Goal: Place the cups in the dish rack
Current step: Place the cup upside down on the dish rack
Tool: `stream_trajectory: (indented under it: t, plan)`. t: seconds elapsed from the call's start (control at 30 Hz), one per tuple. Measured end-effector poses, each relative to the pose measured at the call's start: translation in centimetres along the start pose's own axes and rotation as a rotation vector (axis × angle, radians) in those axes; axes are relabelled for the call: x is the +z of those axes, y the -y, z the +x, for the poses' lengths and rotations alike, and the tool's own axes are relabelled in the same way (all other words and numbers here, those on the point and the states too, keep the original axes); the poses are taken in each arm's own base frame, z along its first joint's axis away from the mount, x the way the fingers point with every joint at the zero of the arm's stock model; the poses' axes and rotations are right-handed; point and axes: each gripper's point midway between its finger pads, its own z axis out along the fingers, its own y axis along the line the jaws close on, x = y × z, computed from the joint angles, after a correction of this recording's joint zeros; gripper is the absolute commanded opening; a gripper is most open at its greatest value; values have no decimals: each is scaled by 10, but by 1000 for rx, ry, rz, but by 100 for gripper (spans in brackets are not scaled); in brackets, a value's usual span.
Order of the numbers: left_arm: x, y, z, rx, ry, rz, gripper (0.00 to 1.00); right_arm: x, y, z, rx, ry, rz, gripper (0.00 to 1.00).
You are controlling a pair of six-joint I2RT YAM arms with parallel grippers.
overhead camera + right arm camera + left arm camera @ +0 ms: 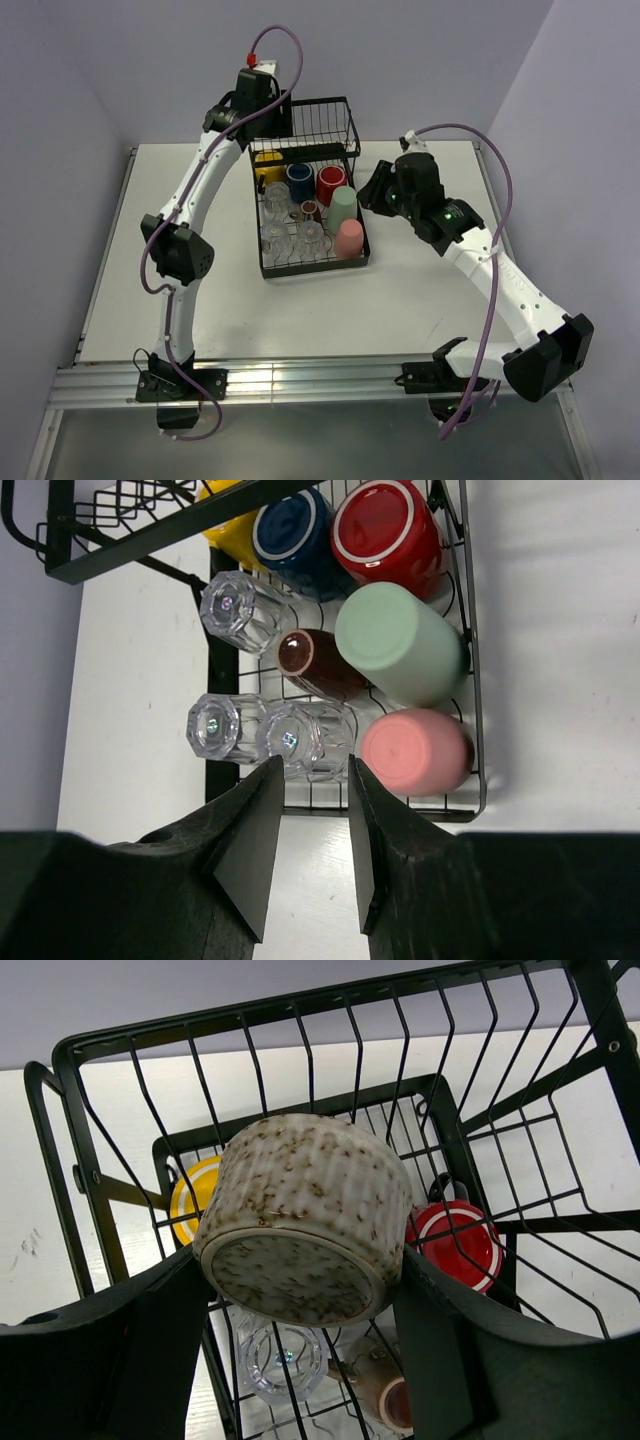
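Lowering the speckled cup (305, 1215) into the dish rack (120, 550) is, by the look of the layout, the step in hand. The left jaws stand wide, clamped across the cup's ribbed wall. The cup sits between them tilted, with its base toward the wrist camera and its mouth facing away.

Beyond and below these jaws run the wires of the taller basket section. A yellow mug (190, 1200) shows past one jaw and a red mug (458, 1245) past the other (both base-up). Whether the cup has passed the basket's top wire cannot be told.

Recommended procedure:
- Descend straight.
- Hold the cup's wall off the wires.
- Steer for a free slot clear of both mugs.
- Release only once the rim is supported.

The right jaws are narrow and empty, with the clear glasses (305, 740) just ahead of their tips.
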Motion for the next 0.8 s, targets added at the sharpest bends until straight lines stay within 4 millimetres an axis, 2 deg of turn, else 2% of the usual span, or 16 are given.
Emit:
stream_trajectory:
  t: [0.8]
  plan:
    - [-4,6,22,63,-62,-45,0,9,6,14,-2,-26,2,39]
